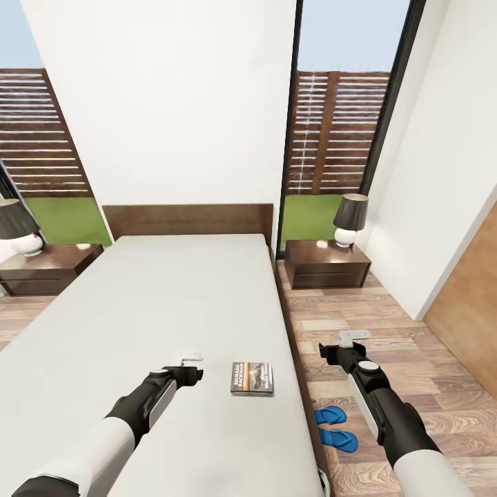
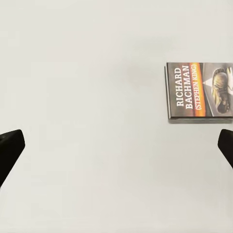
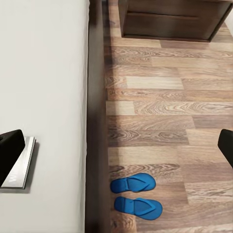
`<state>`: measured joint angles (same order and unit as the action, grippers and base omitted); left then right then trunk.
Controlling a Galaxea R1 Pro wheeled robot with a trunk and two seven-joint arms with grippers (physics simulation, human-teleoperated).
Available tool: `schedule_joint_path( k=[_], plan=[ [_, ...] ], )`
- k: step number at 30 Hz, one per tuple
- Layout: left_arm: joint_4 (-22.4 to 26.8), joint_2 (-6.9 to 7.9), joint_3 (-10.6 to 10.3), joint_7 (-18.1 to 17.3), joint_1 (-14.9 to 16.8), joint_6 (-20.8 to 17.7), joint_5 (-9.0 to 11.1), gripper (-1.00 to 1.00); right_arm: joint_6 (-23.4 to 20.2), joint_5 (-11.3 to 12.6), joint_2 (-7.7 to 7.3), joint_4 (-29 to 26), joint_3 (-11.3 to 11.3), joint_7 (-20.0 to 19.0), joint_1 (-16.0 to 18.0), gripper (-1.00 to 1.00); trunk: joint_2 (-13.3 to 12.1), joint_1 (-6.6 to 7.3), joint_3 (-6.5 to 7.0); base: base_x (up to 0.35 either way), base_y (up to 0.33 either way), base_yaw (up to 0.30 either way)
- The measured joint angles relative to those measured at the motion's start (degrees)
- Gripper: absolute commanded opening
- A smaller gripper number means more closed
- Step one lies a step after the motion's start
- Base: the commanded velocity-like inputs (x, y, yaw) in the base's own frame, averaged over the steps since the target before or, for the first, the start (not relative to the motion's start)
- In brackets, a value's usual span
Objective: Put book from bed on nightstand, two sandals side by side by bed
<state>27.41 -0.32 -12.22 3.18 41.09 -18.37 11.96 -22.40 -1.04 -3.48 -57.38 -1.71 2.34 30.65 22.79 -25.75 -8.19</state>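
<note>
**Bedroom with a book on the bed and two blue sandals on the floor**

Wooden planks cover the floor [image 1: 386, 331] of this bedroom, and white walls stand on both sides of a tall window with a brown fence outside. A big low bed [image 1: 138, 310] with a plain light-grey top and a dark brown headboard [image 1: 186, 219] takes up most of the room.

The book [image 1: 252, 378] lies flat on the bed, close to the bed's right edge. It has a dark cover with an orange band and white letters that say "RICHARD BACHMAN".

The left gripper [image 1: 191, 358] hangs over the bed, just beside the book but not touching it. In the left wrist view its two black fingertips [image 2: 9, 150] sit far apart, so it is wide open and holds nothing.

The right gripper [image 1: 354, 336] hangs over the floor, to the right of the bed. In the right wrist view its fingertips [image 3: 10, 153] are also far apart, wide open with nothing in them.

The two sandals [image 1: 336, 426] are bright blue. They lie side by side on the floor, right next to the bed's dark side board.

A nightstand [image 1: 327, 264] stands on the right of the headboard with a black-shaded lamp [image 1: 350, 219] on top. Another nightstand [image 1: 45, 268] stands on the left, with a lamp [image 1: 17, 228] too.
</note>
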Motion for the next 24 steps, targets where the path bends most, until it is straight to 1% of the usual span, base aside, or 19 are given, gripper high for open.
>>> schedule_joint_path(
  k=[7, 24],
  plan=[
    [0.0, -0.01, 0.0, 0.0, 0.0, 0.0, 0.0, 1.0, 0.0, 0.0, 0.02, 0.1, -0.2, 0.0, -0.1, 1.0, 0.0, 0.0, 0.0, 0.0, 0.0, 0.0],
    [0.0, -0.06, 0.0, 0.0, 0.0, 0.0, 0.0, 1.0, 0.1, -0.1, 0.03, 0.5, -1.8, 0.2, -0.1, 1.0, 0.0, 0.0, 0.0, 0.0, 0.0, 0.0]
  ],
)
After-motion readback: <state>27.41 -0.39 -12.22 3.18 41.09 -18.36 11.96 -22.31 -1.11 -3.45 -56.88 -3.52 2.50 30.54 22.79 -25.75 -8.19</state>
